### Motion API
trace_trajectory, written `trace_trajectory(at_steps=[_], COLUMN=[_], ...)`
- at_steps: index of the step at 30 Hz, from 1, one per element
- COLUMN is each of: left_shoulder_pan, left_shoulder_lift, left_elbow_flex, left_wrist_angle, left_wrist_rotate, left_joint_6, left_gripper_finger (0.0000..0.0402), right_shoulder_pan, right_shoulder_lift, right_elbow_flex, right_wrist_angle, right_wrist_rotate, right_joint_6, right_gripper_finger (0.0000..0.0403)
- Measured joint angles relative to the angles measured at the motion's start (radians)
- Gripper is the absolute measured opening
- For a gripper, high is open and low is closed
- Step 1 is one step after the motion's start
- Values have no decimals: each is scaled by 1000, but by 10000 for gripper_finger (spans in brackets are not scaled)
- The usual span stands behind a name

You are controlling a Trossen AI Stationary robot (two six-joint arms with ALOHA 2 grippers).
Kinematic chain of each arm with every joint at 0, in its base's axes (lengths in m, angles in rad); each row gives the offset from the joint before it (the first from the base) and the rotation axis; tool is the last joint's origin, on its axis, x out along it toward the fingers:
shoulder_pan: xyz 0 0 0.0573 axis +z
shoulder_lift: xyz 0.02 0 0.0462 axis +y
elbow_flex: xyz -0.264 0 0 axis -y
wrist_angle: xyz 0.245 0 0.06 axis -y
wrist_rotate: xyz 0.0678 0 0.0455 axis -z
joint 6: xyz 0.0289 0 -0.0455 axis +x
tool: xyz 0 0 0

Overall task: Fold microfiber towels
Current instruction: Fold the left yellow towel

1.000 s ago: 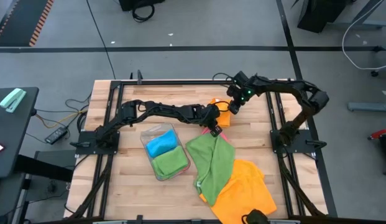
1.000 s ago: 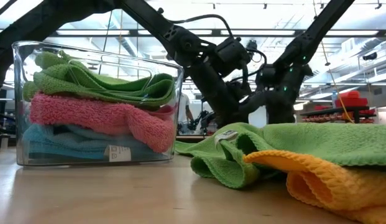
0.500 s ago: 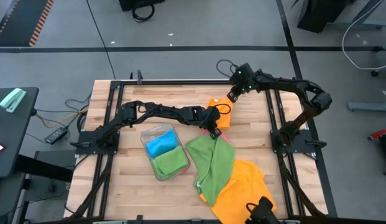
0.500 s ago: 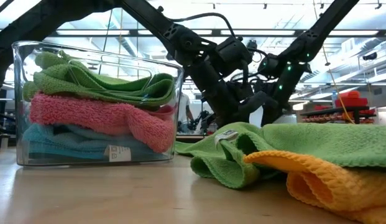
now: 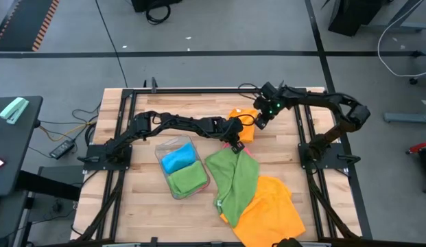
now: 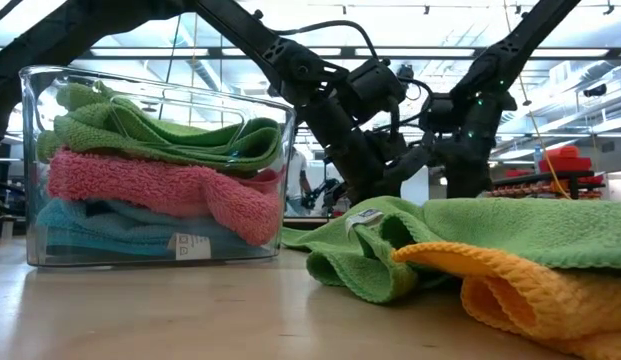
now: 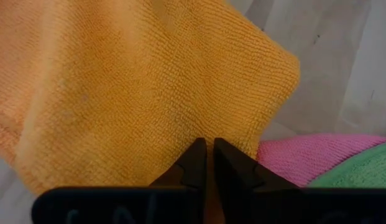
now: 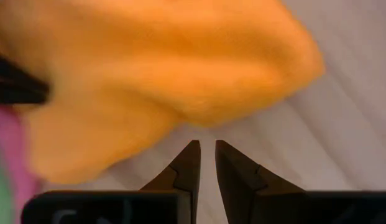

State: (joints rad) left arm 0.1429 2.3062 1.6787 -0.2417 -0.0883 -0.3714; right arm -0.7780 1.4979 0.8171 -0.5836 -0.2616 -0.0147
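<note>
Left tool: fingers pinched shut on the folded orange towel, near the surface's far edge.
Right tool: narrow gap, nothing between the fingers, just beside that towel's far-right corner.
Towel axis: cannot tell.
Near edge: green towel draped over a second orange towel.
Clear tray: stacked green, pink, blue cloths.
Room: grey floor.

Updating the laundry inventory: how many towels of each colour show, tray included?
orange towels: 2, both on the table
green towels: 2, one in the clear tray
pink towels: 2, one in the tray
blue towel: 1, in the tray
Total: 7
</note>
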Motion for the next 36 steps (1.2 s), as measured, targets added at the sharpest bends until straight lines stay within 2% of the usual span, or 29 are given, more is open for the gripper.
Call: trace_trajectory(at_steps=[5, 9, 12, 18, 22, 24, 28, 34, 36], left_shoulder_pan=[0, -2, -2, -6, -14, -18, -19, -18, -18], left_shoulder_lift=[0, 0, 0, 0, 0, 0, 0, -3, -15], left_elbow_flex=[0, 0, 0, 0, 0, -1, -1, -1, -2], left_wrist_angle=[0, 0, 0, 2, -1, 0, 0, -2, -13], left_wrist_rotate=[7, 7, 7, 6, 8, 8, 9, 11, 21], left_joint_6=[0, 0, 0, -3, -2, -2, 0, -5, -3], left_gripper_finger=[40, 38, 35, 35, 39, 39, 33, 32, 38], right_shoulder_pan=[-10, -26, -48, -78, -102, -111, -119, -96, -71], right_shoulder_lift=[2, 52, 107, 164, 118, 87, 45, 37, 37], right_elbow_flex=[-49, -60, -60, -24, 48, 87, 150, 164, 151], right_wrist_angle=[151, 279, 361, 396, 402, 419, 371, 205, 157], right_wrist_rotate=[39, 123, 116, 187, 266, 271, 223, -40, -84], right_joint_6=[-6, -34, -28, -89, -146, -152, -127, 80, 92], right_gripper_finger=[57, 57, 57, 57, 57, 57, 57, 57, 57])
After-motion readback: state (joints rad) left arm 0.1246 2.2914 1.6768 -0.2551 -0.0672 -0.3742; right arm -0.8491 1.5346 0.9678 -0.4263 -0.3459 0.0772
